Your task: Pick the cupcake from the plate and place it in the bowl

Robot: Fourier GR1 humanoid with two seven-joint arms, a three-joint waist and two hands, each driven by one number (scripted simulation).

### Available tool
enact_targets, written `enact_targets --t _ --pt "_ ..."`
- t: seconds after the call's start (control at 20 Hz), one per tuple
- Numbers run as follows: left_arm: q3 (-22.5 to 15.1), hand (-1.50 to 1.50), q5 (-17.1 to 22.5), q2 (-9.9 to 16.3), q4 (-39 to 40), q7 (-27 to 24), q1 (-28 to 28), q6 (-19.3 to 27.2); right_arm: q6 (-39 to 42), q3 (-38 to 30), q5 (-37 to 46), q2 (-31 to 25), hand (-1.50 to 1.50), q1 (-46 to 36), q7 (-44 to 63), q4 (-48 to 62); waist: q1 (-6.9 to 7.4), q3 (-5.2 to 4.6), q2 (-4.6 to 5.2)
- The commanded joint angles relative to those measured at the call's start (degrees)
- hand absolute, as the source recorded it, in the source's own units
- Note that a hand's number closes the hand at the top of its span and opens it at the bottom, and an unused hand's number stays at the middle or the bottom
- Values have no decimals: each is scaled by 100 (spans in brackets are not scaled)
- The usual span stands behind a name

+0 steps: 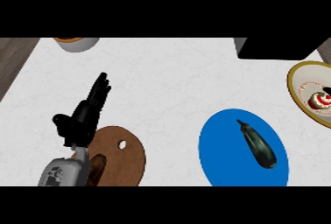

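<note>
The cupcake, red and white, sits inside a yellow-rimmed bowl that the right edge of the head view cuts off. Just above the cupcake a small dark shape touches that edge; I cannot tell what it is. A blue plate lies at the lower centre-right and carries a dark eggplant. My left hand stands at the left, open, with straight fingers pointing up and nothing in it. No right forearm or hand shows clearly.
A round brown cutting board with a hole lies beside my left forearm, with a brown item on it. A grey container stands at the top left. A black block stands at the top right.
</note>
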Motion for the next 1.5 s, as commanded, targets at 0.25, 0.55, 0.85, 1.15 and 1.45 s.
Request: enact_targets --t 0.25,0.55,0.85,1.15,1.45 --pt "109 0 108 65 139 -257 139 -128 51 -890 -998 -291 -150 -137 -1271 14 -57 -7 -28" --pt "101 0 -15 33 186 -462 262 7 455 -1209 -1543 -474 -150 -153 -959 176 -95 -14 -49" --pt "183 0 158 191 -140 -137 346 -183 1505 -1604 -2227 -866 -150 297 -996 155 -155 -17 -77" --pt "147 0 -28 91 122 -208 172 -18 2333 -1680 -2604 -1065 -150 967 -1518 289 -139 -13 -53" --pt "236 0 70 202 -77 129 82 -126 2595 -1367 -2868 -730 -150 1481 -1607 -317 -167 -21 -78"
